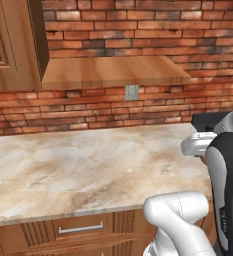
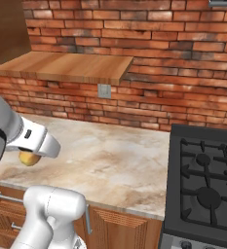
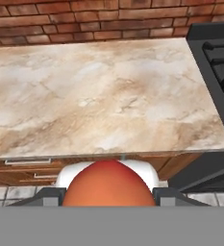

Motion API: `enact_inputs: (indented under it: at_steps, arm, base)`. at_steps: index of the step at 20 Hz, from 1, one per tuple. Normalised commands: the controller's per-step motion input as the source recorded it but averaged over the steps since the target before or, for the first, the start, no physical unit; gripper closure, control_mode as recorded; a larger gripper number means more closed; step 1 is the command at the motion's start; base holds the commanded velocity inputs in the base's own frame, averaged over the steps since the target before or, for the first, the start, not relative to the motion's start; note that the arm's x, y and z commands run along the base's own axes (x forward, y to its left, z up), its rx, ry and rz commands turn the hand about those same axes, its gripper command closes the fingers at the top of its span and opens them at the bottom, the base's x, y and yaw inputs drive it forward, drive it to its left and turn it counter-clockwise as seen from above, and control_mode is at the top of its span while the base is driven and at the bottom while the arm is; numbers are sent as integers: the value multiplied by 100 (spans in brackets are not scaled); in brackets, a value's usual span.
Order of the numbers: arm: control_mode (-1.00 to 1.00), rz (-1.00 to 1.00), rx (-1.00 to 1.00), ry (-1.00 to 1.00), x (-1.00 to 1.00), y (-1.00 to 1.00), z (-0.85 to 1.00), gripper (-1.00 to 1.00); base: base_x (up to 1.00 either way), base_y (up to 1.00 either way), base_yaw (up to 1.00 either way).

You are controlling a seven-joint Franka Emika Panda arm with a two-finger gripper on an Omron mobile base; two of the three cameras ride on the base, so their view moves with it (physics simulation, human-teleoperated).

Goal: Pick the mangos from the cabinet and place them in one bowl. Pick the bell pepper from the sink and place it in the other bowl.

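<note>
My gripper (image 3: 109, 196) is shut on one mango (image 3: 107, 185), an orange fruit with a red blush that bulges up between the two dark fingertips. In the right base view the same mango (image 2: 30, 158) hangs under the white hand, just above the left part of the marble counter (image 2: 110, 160). The brown wooden cabinet (image 1: 13, 40) hangs at the upper left, and its plain shelf board (image 1: 113, 72) juts out along the brick wall with nothing on its visible top. Both bowls, the sink and the bell pepper are out of view.
A black gas cooktop (image 2: 207, 180) borders the counter on the right. Drawers with metal handles (image 1: 80, 229) run under the counter's front edge. A grey wall outlet (image 1: 131, 92) sits below the shelf. The robot's own arm (image 1: 228, 190) stands at the counter's right front.
</note>
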Motion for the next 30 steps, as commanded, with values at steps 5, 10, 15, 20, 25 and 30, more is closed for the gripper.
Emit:
enact_inputs:
  at_steps: [5,10,15,20,25,30]
  arm:
    - [100,0,0,0,0,0,0,100]
    - [100,0,0,0,0,0,0,100]
    - [100,0,0,0,0,0,0,100]
    - [100,0,0,0,0,0,0,100]
    - [100,0,0,0,0,0,0,100]
    - [100,0,0,0,0,0,0,100]
  base:
    - [-60,0,-2]
    - [-53,0,-1]
    - [-14,17,24]
    - [0,30,46]
    - [0,37,43]
    - [6,42,41]
